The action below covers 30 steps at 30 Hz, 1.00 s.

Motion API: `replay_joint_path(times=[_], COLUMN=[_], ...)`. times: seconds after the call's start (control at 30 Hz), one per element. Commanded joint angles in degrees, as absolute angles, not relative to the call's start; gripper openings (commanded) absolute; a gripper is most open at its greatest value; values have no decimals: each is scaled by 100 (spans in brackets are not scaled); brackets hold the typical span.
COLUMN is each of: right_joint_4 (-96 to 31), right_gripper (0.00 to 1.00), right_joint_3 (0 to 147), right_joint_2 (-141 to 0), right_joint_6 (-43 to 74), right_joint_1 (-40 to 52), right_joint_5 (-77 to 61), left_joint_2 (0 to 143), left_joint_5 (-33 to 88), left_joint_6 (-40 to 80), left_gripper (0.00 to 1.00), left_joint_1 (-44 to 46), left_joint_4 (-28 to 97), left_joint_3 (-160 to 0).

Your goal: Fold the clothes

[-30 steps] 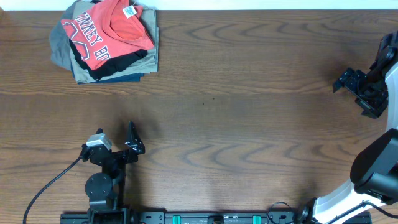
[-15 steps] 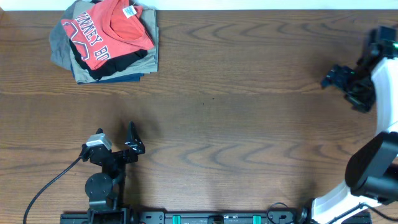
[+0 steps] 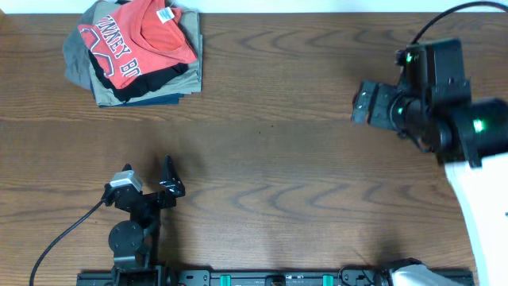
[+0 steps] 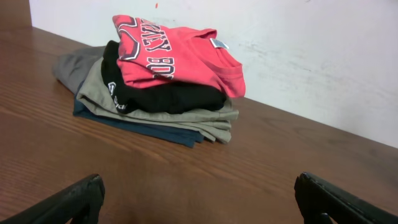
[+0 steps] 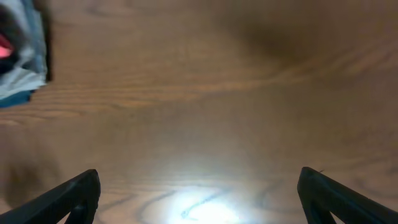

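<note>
The coral-red T-shirt (image 3: pixel 131 40) with white-outlined lettering and a white neck tag lies folded on top of a pile at the table's far left corner. It also shows in the left wrist view (image 4: pixel 174 53). My left gripper (image 3: pixel 169 176) is open and empty near the front edge, well short of the pile; its fingertips frame bare wood in its wrist view (image 4: pixel 199 199). My right gripper (image 3: pixel 363 103) is open and empty above the right half of the table. Its wrist view (image 5: pixel 199 193) shows bare wood and a bit of the pile at the far left.
Under the red shirt lie folded black (image 4: pixel 168 96), khaki (image 4: pixel 211 118), grey (image 4: pixel 71 62) and navy (image 4: pixel 137 124) garments. A white wall (image 4: pixel 298 50) rises right behind the pile. The wooden table (image 3: pixel 270 143) spans the view. A black cable (image 3: pixel 63 238) runs from the left arm's gripper end.
My right arm has swung in from the right edge towards the left, over the table. The left arm and the pile have not moved.
</note>
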<state>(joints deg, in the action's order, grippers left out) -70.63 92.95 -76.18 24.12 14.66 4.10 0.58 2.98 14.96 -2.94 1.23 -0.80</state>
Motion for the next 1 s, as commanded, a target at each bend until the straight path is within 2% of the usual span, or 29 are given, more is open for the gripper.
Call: replay_joint_path(times=[0.0, 0.2, 0.43, 0.57, 0.8, 0.97], right_joint_4=[-6845, -5599, -5013, -3793, -1944, -1852], right_gripper=[99, 99, 99, 99, 99, 99], right_joint_3=[9181, 7627, 5472, 4123, 2073, 1280], right_joint_2=[-7225, -6143, -4722, -3769, -2047, -1087], right_joint_6=[2399, 2401, 3052, 3118, 2491, 2635], right_joint_1=[1621, 1463, 792, 445, 198, -27], right_joint_5=[967, 701, 429, 405, 403, 333], left_joint_2=[23, 23, 23, 23, 23, 23], left_joint_5=[231, 231, 231, 231, 231, 231], left_joint_6=[1439, 1441, 1439, 1439, 1439, 1441], left_gripper=[98, 98, 98, 98, 98, 98], left_joint_1=[-320, -320, -320, -320, -320, -320], left_joint_4=[381, 381, 384, 384, 384, 384], left_joint_3=[-23, -23, -23, -23, -23, -23])
